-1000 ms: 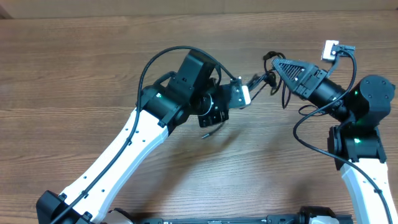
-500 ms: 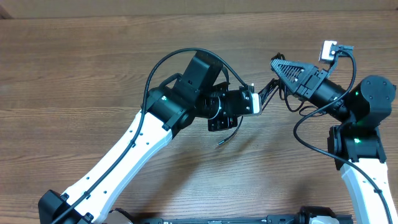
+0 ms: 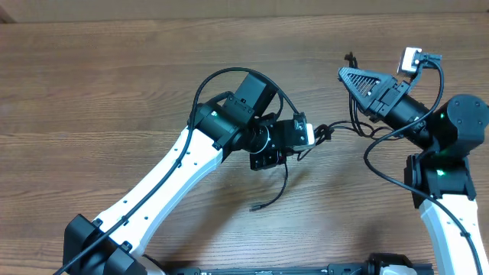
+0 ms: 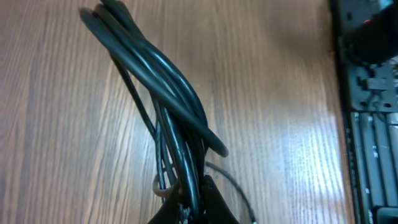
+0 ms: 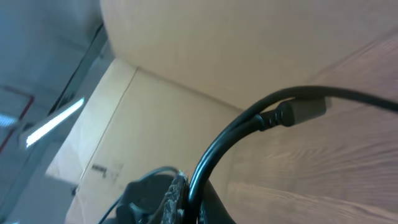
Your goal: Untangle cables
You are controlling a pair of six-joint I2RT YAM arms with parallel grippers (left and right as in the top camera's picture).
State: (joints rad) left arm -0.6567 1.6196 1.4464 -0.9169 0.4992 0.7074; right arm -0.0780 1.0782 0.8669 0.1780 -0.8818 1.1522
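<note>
- Left gripper (image 3: 315, 131) is seen clenched on the cables (image 3: 340, 128). In its wrist view a bundle of black strands, twisted together, is pinched between the fingers and runs away over the wood.
- Right gripper (image 3: 345, 72) is found up and to the right of the left gripper. It is likewise closed on a strand, and the plug (image 5: 301, 111) of that strand is seen beyond its fingers.
- Over the last second the two have been drawn apart. The right gripper was already clear of the left gripper, and now the gap between them is spanned by slack strands.
- A loose end (image 3: 257, 206) has been let out further during the pull and now trails below and to the left of the left gripper. Whether it rests on the surface (image 3: 114, 92) cannot be told.
- The pull is judged to be working, since one strand is being drawn free. A small knot is still seen just right of the left gripper, so the untangling is taken as only partly done.
</note>
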